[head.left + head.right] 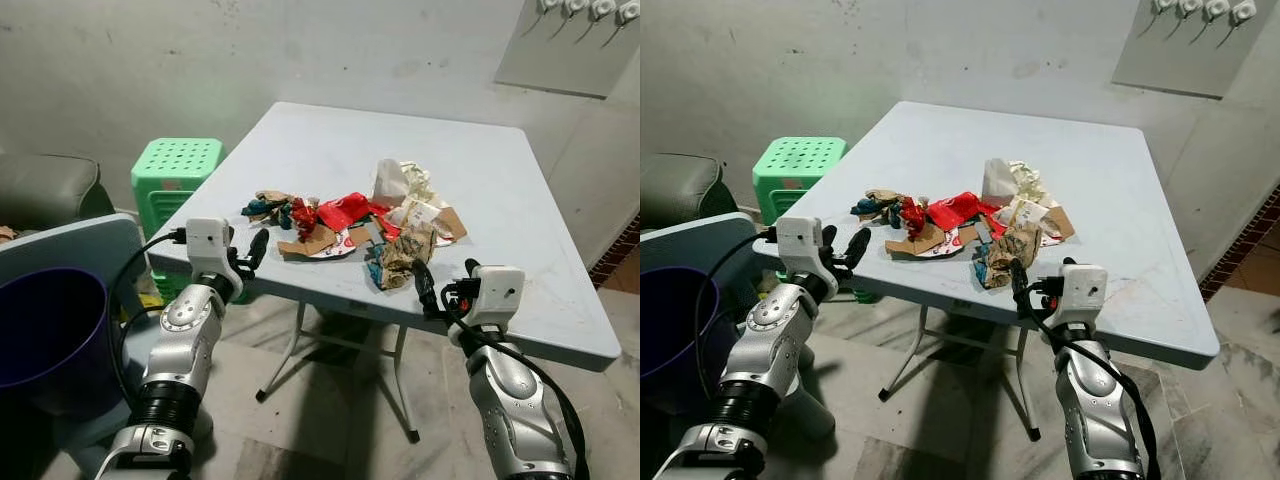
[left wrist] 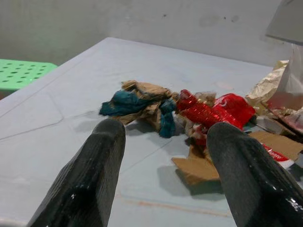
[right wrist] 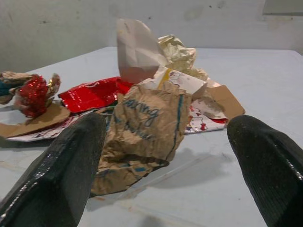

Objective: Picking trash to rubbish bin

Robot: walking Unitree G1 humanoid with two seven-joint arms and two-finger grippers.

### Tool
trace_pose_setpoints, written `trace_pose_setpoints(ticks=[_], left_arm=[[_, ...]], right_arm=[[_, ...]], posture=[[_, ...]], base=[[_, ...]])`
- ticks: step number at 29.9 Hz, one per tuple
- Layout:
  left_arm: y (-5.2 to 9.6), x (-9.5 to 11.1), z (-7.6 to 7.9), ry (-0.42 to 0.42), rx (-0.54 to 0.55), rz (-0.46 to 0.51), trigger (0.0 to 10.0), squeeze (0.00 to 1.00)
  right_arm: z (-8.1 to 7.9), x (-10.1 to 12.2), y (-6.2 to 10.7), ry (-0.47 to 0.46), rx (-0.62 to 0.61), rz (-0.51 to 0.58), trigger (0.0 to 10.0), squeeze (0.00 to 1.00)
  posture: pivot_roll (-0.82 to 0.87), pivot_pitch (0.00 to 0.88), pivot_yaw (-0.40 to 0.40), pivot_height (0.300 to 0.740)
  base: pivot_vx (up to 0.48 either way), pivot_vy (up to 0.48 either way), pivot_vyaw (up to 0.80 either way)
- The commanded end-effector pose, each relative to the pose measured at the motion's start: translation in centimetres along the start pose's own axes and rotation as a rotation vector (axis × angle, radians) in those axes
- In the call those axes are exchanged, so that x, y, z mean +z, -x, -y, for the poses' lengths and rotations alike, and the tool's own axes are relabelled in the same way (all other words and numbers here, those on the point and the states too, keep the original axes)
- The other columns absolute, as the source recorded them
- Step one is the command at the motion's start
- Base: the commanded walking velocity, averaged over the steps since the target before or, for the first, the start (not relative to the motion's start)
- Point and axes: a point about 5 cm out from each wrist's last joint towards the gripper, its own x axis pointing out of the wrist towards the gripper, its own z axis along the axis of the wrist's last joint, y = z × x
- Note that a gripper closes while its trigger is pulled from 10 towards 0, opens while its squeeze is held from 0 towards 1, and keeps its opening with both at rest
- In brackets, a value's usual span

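Trash point(image 1: 352, 226) is seen heaped near the middle of the pale blue-grey tabletop point(image 1: 500, 170), slightly toward its near edge. Both silver arms are raised from below that edge with elbows bent and forearms angled up toward the heap. The left end effector point(image 1: 247, 256) is held at the near left edge of the tabletop, fingers point(image 2: 90, 179) spread apart and empty, pointed at the left end of the heap. The right end effector point(image 1: 446, 283) is held over the near edge of the tabletop just in front of the heap, fingers point(image 3: 61, 175) likewise spread wide with nothing between them, aimed at a crumpled brown paper bag point(image 3: 142, 137) with blue writing.

The tabletop is carried on folding metal legs point(image 1: 290, 350) over a mottled stone floor point(image 1: 330, 420), and grey plaster walls point(image 1: 200, 60) are seen behind it. A dark purple rubbish bin point(image 1: 50, 330) stands to the left of the tabletop, beside the left arm, with a green plastic stool point(image 1: 175, 170) beyond it against the tabletop's left side.

Within the heap, flat brown cardboard point(image 2: 199, 165) lies on the tabletop nearest the left end effector, with a red foil wrapper point(image 2: 208, 111) behind it, a white paper bag point(image 3: 137, 52) standing at the back, and a small wad of teal and tan scraps point(image 2: 137, 101) at the left end.
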Motion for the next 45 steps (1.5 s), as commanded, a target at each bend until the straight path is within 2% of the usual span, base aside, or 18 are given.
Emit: trace_pose_setpoints(ticks=[1, 9, 16, 22, 25, 27, 31, 32, 33, 39, 40, 42, 43, 45], left_arm=[[-0.2, 0.6, 0.2, -0.012, -0.015, 0.016, 10.0, 0.00], [-0.2, 0.7, 0.0, -0.016, -0.005, 0.021, 10.0, 0.00], [-0.4, 0.9, 0.0, -0.061, 0.010, 0.012, 10.0, 0.00], [-0.7, 1.2, 0.4, -0.105, -0.041, -0.003, 10.0, 0.00], [-0.9, 1.3, 0.3, -0.082, -0.030, -0.017, 10.0, 0.00], [-1.1, 1.2, 0.3, -0.010, -0.034, -0.059, 10.0, 0.00], [-0.9, 1.8, 0.6, -0.078, -0.088, 0.005, 10.0, 0.00], [-0.8, 1.6, 0.7, -0.023, -0.096, -0.007, 10.0, 1.00], [-0.8, 1.6, 0.7, -0.006, -0.094, -0.009, 10.0, 1.00], [-1.0, 1.5, 0.8, -0.031, -0.091, -0.031, 10.0, 1.00], [-1.0, 1.5, 0.8, -0.046, -0.087, -0.036, 10.0, 0.82], [-1.0, 1.5, 0.8, -0.056, -0.089, -0.038, 10.0, 0.82], [-1.0, 1.3, 0.7, -0.057, -0.102, -0.055, 10.0, 0.00], [-0.9, 1.1, 0.6, -0.058, -0.112, -0.065, 10.0, 0.00]], right_arm=[[-0.1, 0.6, -0.1, 0.003, 0.012, 0.015, 10.0, 0.00], [-0.1, 0.5, 0.0, 0.003, 0.017, 0.010, 10.0, 0.00], [-0.1, 0.9, -0.1, 0.000, 0.021, 0.024, 10.0, 0.00], [0.0, 1.3, -0.3, 0.004, 0.032, 0.035, 10.0, 0.00], [0.2, 1.5, -0.3, 0.008, 0.035, 0.038, 10.0, 0.00], [0.5, 1.6, -0.3, 0.014, 0.035, 0.038, 10.0, 0.00], [0.8, 1.6, -0.2, 0.020, 0.029, 0.036, 10.0, 0.00], [0.8, 1.6, -0.2, 0.021, 0.025, 0.036, 10.0, 0.00], [0.8, 1.6, -0.2, 0.022, 0.024, 0.036, 10.0, 0.00], [0.6, 1.7, -0.2, 0.023, 0.035, 0.032, 10.0, 0.00], [0.6, 1.7, -0.2, 0.022, 0.039, 0.032, 10.0, 0.00], [0.6, 1.7, -0.2, 0.022, 0.040, 0.031, 10.0, 0.00], [0.6, 1.7, -0.2, 0.021, 0.042, 0.030, 10.0, 0.00], [0.6, 1.8, -0.1, 0.023, 0.045, 0.028, 10.0, 0.00]], posture=[[-0.06, 0.000, -0.003, 0.740], [-0.06, 0.000, -0.004, 0.740], [-0.06, 0.000, -0.005, 0.740], [-0.06, 0.000, -0.005, 0.740], [-0.06, 0.000, -0.004, 0.740], [-0.06, 0.000, -0.004, 0.740], [-0.07, 0.000, -0.003, 0.740], [-0.07, 0.000, -0.003, 0.740], [-0.07, 0.000, -0.003, 0.740], [-0.07, 0.000, -0.007, 0.740], [-0.07, 0.000, -0.009, 0.740], [-0.07, 0.000, -0.009, 0.740], [-0.07, 0.000, -0.009, 0.740], [-0.07, 0.000, -0.009, 0.740]], base=[[0.428, 0.000, 0.00], [0.426, 0.000, 0.00], [0.000, 0.000, 0.00], [0.000, 0.000, 0.00], [0.000, 0.000, 0.00], [0.000, 0.000, 0.00], [0.000, 0.000, 0.00], [0.000, 0.000, 0.00], [0.000, 0.000, 0.00], [0.000, 0.000, 0.00], [0.000, 0.000, 0.00], [0.000, 0.000, 0.00], [0.000, 0.000, 0.00], [0.000, 0.000, 0.00]])
